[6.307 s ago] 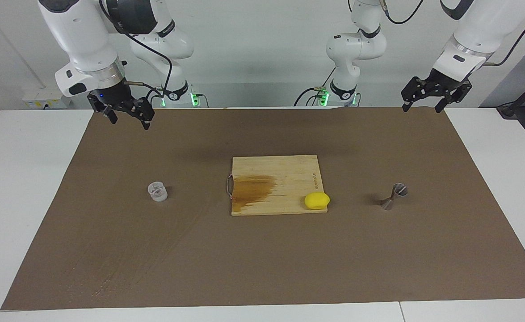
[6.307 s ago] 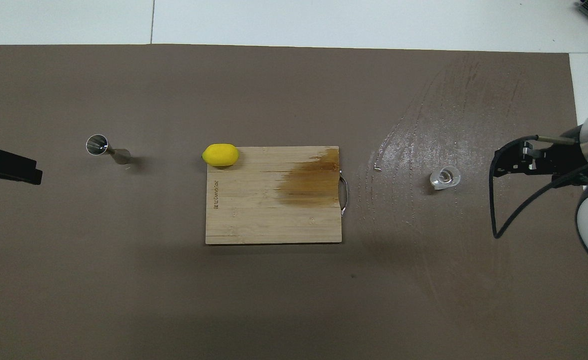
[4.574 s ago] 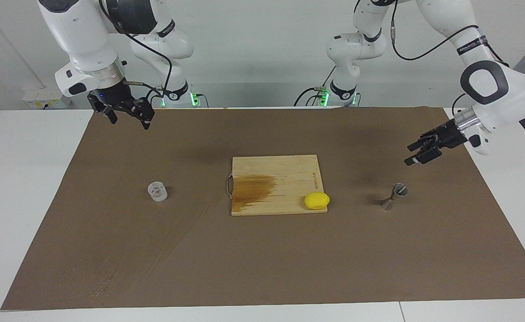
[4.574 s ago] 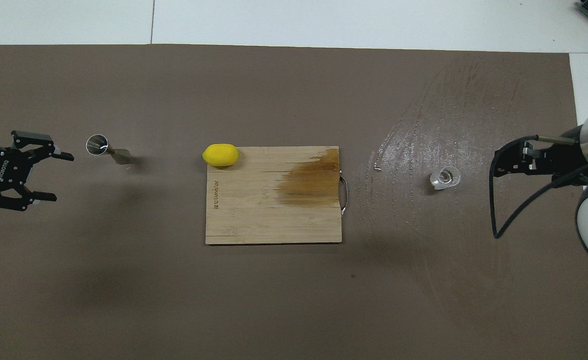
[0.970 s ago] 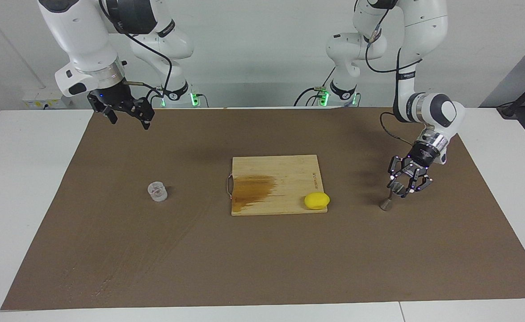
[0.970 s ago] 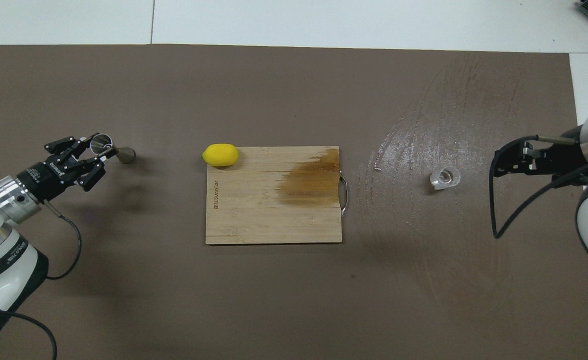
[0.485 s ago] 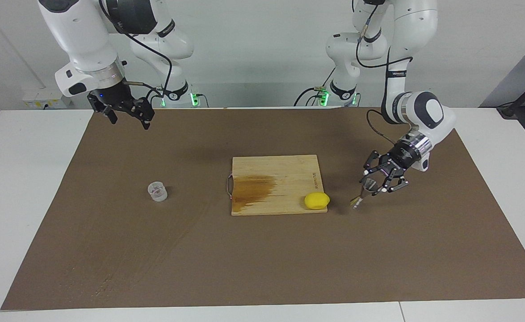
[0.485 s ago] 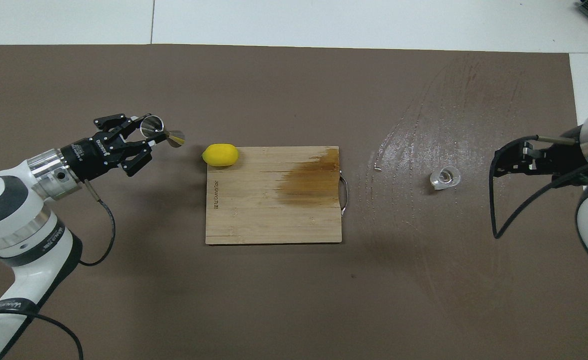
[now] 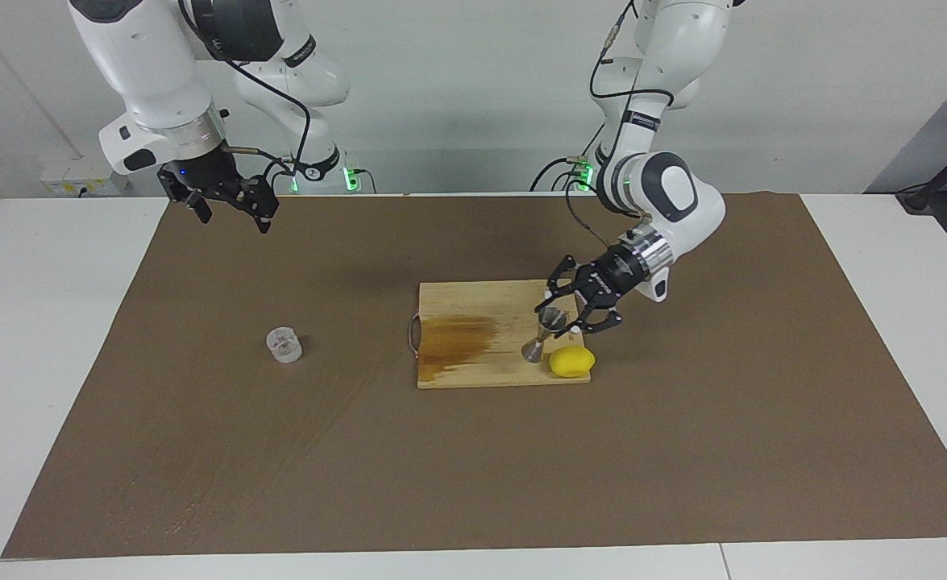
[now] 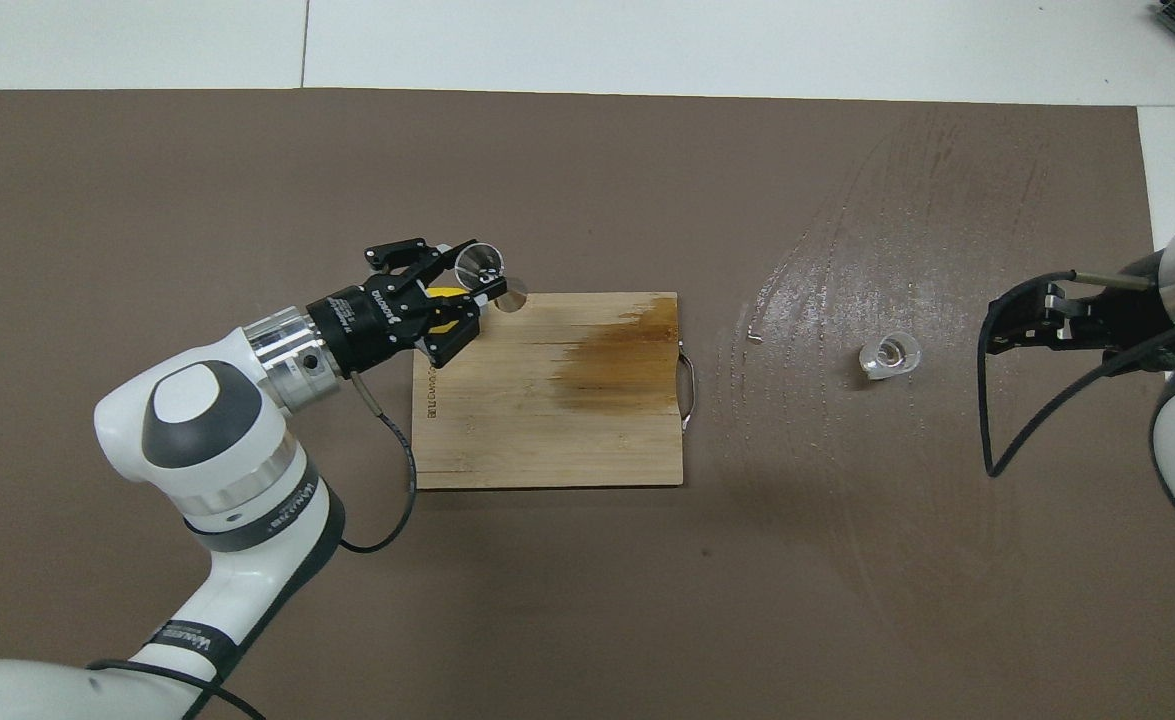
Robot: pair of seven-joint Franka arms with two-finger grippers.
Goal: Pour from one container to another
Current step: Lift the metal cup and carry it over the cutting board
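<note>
My left gripper (image 9: 559,317) is shut on the upper cone of the steel jigger (image 9: 541,337) and holds it over the wooden cutting board (image 9: 481,302), beside the lemon (image 9: 572,362). The jigger's base is clear of the board. In the overhead view the left gripper (image 10: 463,282) and the jigger (image 10: 485,270) are over the board's corner (image 10: 547,440). The clear plastic cup (image 9: 284,345) stands on the brown mat toward the right arm's end; it also shows in the overhead view (image 10: 889,356). My right gripper (image 9: 233,217) waits open in the air, apart from the cup.
The board has a dark wet stain (image 9: 457,338) and a metal handle (image 9: 413,333) on its cup-side end. The lemon (image 10: 442,296) is mostly covered by the left gripper in the overhead view. A streaky wet patch (image 10: 847,250) marks the mat near the cup.
My left gripper took hold of the jigger and carried it from the left arm's end of the mat, past the lemon, to over the cutting board. The right arm and cup have not moved.
</note>
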